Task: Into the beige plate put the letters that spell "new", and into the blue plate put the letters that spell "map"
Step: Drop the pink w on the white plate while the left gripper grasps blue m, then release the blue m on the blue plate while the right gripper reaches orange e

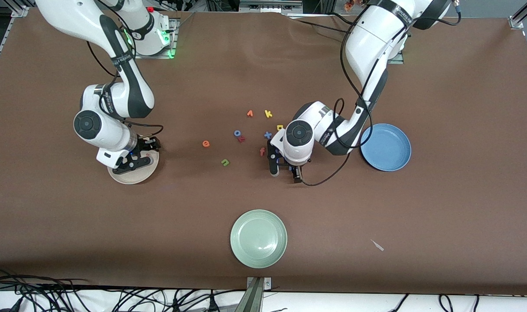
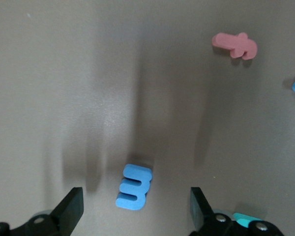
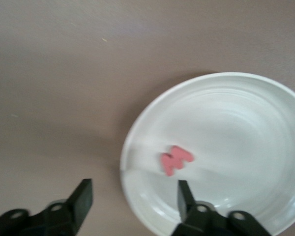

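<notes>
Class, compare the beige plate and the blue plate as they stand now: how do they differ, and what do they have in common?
The beige plate holds a pinkish-red "w"; nothing shows in the blue plate.
The beige plate lies toward the right arm's end of the table, the blue plate toward the left arm's end.
The right pincer is over the beige plate, open; no pincer is over the blue plate.
Both are round, shallow-rimmed and look the same size.

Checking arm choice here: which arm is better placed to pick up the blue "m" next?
Left. The left gripper hangs open right over the blue "m", which lies between its fingers. The right gripper is open over the beige plate, where the pinkish-red "w" already lies.
</notes>
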`<act>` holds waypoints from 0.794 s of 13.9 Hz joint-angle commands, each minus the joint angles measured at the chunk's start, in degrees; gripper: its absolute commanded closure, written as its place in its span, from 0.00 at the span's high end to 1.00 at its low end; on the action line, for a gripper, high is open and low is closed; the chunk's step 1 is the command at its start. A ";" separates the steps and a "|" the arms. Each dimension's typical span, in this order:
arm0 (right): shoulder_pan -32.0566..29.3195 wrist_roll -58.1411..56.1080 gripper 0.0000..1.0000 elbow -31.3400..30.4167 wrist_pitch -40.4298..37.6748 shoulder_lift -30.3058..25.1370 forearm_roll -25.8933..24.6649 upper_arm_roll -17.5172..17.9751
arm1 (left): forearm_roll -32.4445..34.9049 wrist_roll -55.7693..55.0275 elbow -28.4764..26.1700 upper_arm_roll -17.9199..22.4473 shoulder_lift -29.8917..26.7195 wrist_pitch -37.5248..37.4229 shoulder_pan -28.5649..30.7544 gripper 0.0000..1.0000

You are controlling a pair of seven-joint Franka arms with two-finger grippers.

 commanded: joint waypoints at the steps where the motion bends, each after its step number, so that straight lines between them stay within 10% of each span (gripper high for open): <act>1: 0.74 11.00 1.00 0.61 -0.80 -1.03 0.49 4.56 | 1.53 0.91 0.50 0.37 0.62 1.81 -0.39 0.87; 6: 3.27 28.94 1.00 -0.53 4.55 -0.77 0.31 9.41 | 1.44 2.31 0.50 0.37 0.27 2.78 -0.22 0.26; 11: 9.26 36.53 1.00 -6.85 17.72 1.51 -0.13 9.42 | 1.26 2.22 0.67 0.45 -2.96 -2.46 1.19 0.10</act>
